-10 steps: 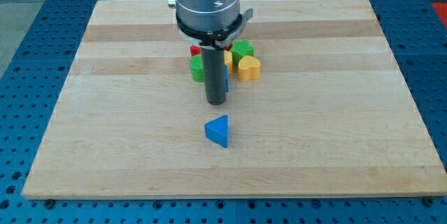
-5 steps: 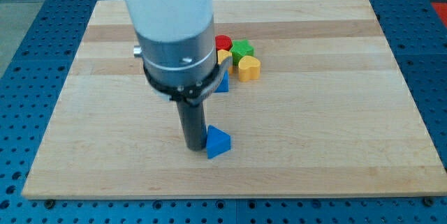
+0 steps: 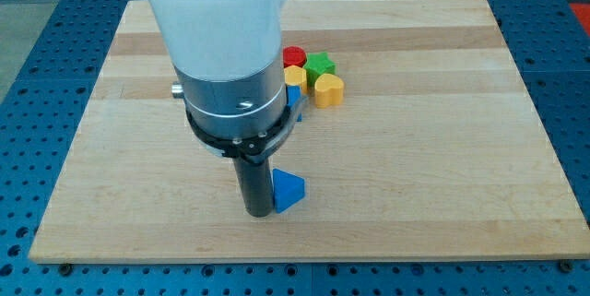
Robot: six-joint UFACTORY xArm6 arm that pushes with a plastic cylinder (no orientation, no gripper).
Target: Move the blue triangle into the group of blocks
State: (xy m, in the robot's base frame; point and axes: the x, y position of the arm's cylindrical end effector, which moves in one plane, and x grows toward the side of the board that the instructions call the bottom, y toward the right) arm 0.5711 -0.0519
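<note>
The blue triangle (image 3: 289,190) lies near the board's bottom edge, a little left of centre. My tip (image 3: 257,211) stands right against its left side, touching or nearly touching it. The group of blocks sits above, near the board's middle: a red block (image 3: 294,55), a green block (image 3: 319,64), a yellow block (image 3: 295,76), a yellow heart-shaped block (image 3: 328,89) and a blue block (image 3: 294,100) partly hidden behind the arm. The arm's body hides whatever lies left of that group.
The wooden board (image 3: 442,148) rests on a blue perforated table (image 3: 572,75). The arm's large white and black body (image 3: 230,65) covers the board's upper left centre.
My tip moved from just below the group down and to the view's left, to the blue triangle's left side. The triangle has shifted slightly and turned.
</note>
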